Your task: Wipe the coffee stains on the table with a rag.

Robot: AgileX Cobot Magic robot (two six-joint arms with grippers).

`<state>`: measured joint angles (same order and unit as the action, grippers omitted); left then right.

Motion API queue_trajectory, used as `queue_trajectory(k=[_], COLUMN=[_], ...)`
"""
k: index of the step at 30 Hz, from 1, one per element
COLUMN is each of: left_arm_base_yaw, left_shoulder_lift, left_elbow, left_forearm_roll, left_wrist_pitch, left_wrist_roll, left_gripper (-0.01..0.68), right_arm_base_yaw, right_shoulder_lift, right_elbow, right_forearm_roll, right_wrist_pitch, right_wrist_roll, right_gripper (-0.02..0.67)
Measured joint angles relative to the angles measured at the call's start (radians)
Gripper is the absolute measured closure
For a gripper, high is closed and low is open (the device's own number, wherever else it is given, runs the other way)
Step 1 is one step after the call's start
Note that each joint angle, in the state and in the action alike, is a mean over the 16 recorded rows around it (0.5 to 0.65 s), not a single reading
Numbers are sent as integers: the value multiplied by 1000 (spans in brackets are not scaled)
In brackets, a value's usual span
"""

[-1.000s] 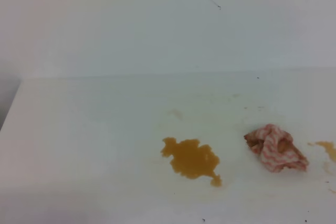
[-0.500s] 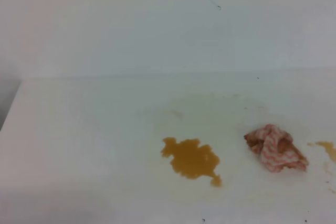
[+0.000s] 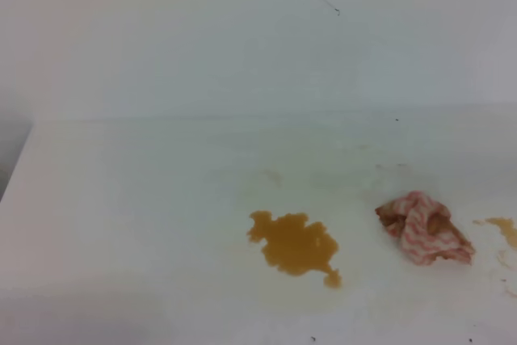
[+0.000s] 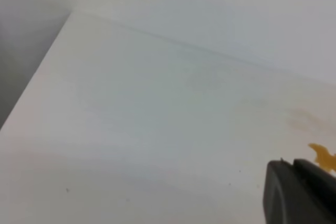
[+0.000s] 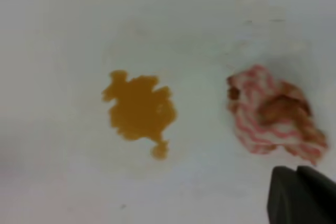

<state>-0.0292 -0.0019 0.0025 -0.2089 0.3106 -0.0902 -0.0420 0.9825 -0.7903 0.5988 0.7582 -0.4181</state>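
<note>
The pink-and-white striped rag [image 3: 424, 226] lies crumpled on the white table [image 3: 145, 216], with orange-brown patches on it. To its left is the biggest of the coffee stains [image 3: 295, 244]; a smaller stain [image 3: 502, 228] sits at the right edge. Neither gripper shows in the exterior high view. The right wrist view looks down on the stain [image 5: 140, 109] and the rag [image 5: 273, 111], with my right gripper [image 5: 295, 169] shut and empty just below the rag. In the left wrist view my left gripper [image 4: 290, 162] has its dark fingers together, over bare table near the stain's edge [image 4: 324, 157].
A plain white wall [image 3: 242, 38] rises behind the table's back edge. The table's left edge [image 3: 18, 159] drops off to a dark gap. Faint yellowish smudges [image 3: 271, 175] mark the surface behind the big stain.
</note>
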Motion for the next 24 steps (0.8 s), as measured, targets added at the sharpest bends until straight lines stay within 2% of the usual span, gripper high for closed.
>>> queue_trajectory(k=[4, 9, 17, 24], left_arm_base_yaw=[0, 0, 0, 0], left_shoulder_lift=[0, 0, 2, 2], left_elbow=[0, 0, -3, -3], left_forearm_roll=[-1, -1, -1, -1], left_wrist_pitch=[0, 0, 1, 1], left_wrist_roll=[0, 0, 0, 0], left_gripper=[677, 677, 678, 678], right_arm_base_yaw=[6, 37, 141, 225], right_shoulder_lift=[117, 253, 435, 581], right_elbow=[-82, -207, -397, -490], right_forearm_roll=[74, 10, -195, -263], right_wrist_pitch=[57, 122, 176, 189], right_wrist_roll=[-152, -221, -109, -43], right_gripper=[645, 621, 541, 392])
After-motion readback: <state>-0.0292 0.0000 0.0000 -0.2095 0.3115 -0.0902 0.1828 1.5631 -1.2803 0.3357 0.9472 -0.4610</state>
